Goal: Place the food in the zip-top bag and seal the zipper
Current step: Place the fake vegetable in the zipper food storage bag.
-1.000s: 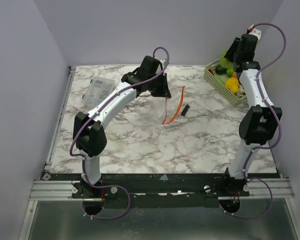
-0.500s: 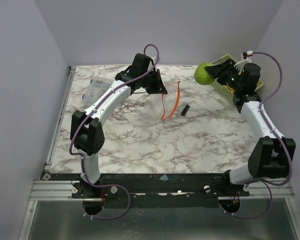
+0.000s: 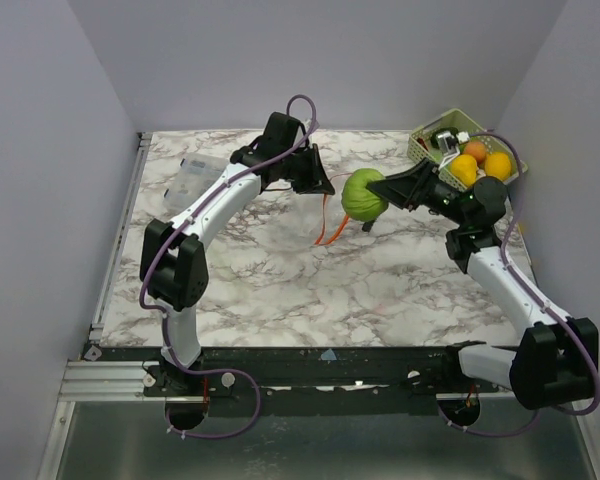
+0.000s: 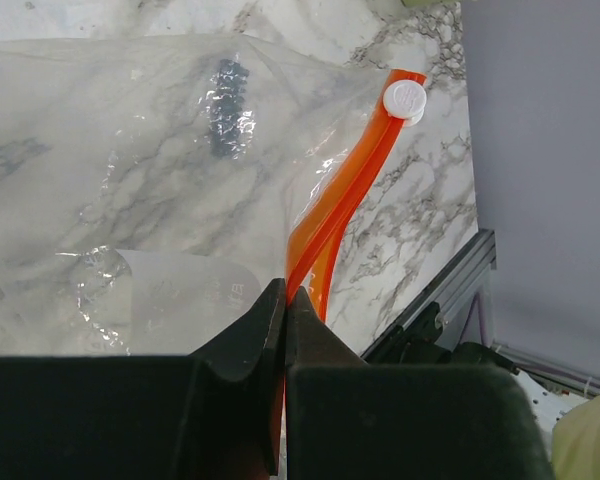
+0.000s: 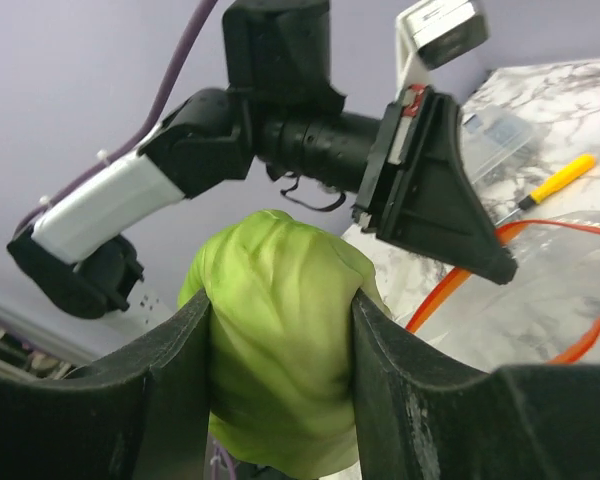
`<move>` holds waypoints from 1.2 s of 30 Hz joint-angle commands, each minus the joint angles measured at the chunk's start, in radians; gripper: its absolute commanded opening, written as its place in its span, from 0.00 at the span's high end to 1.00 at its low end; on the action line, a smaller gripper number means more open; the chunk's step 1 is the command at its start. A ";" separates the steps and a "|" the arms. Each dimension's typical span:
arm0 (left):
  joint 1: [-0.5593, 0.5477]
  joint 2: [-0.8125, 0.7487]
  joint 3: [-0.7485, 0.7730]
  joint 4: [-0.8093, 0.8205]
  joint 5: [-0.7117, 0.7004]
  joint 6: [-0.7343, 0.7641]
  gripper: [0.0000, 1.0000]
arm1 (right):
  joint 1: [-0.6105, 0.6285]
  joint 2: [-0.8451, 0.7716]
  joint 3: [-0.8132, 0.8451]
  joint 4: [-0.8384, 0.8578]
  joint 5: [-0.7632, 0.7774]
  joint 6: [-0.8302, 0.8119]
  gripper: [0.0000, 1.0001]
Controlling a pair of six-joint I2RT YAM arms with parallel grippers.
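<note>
My right gripper (image 3: 375, 195) is shut on a green toy cabbage (image 3: 362, 194) and holds it in the air just right of the bag's mouth. In the right wrist view the cabbage (image 5: 280, 340) sits between my fingers. My left gripper (image 3: 320, 186) is shut on the orange-red zipper (image 4: 340, 190) of the clear zip-top bag (image 4: 130, 180) and holds the mouth up and open. The zipper (image 3: 332, 228) hangs in a loop below it. A white slider (image 4: 405, 100) sits at the strip's far end.
A pale green basket (image 3: 435, 140) at the back right holds orange and yellow toy fruits (image 3: 486, 162). A clear plastic box (image 3: 192, 176) lies at the back left. A small dark object (image 3: 368, 224) lies by the bag. A yellow-orange stick (image 5: 555, 182) lies on the table.
My right arm has swung left from the basket, carrying the green cabbage to the bag's mouth. My left gripper has stayed holding the zipper up.
</note>
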 commanded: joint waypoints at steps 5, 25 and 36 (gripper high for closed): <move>0.001 -0.056 -0.011 0.030 0.077 -0.030 1.00 | 0.038 0.007 -0.102 0.137 0.008 -0.023 0.99; -0.026 -0.117 -0.045 0.123 0.176 -0.126 1.00 | 0.078 0.108 -0.016 -0.411 0.420 -0.105 0.99; -0.054 -0.077 -0.020 0.151 0.187 -0.162 1.00 | 0.179 0.097 0.079 -0.620 0.632 0.033 0.99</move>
